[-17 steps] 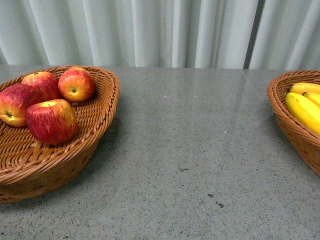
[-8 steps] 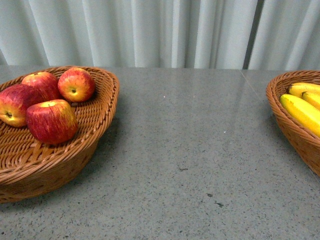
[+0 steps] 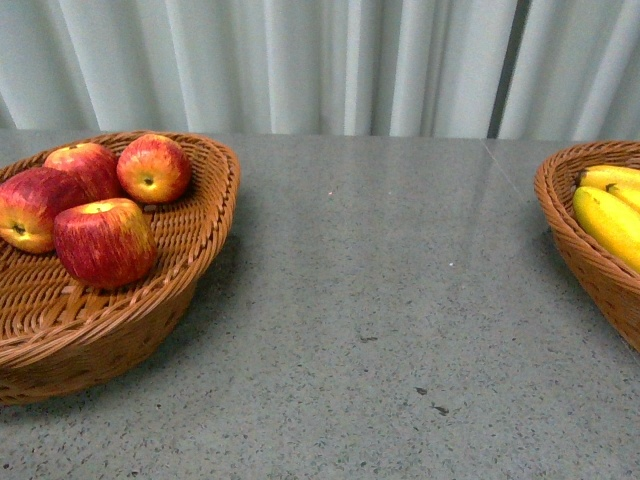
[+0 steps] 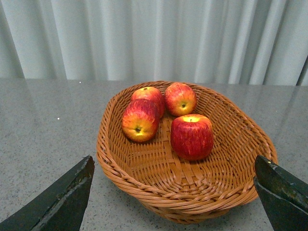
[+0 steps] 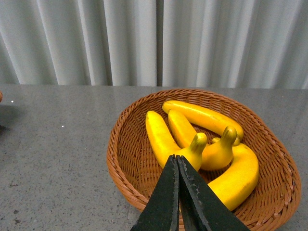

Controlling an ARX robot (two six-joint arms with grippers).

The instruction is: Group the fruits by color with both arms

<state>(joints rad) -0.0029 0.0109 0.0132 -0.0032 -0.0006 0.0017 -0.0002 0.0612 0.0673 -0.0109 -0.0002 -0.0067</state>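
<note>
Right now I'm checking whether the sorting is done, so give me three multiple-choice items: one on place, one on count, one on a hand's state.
1. Where do the apples lie?
A. on the bare table
B. in a wicker basket
C. among the bananas

2. How many bananas does the right wrist view show?
A. one
B. two
C. four

3. How is the right hand?
A. shut, empty
B. wide open
C. gripping a banana

B: all four rest inside the weave.
C: four yellow bodies in that basket.
A: fingers meet, nothing between.
</note>
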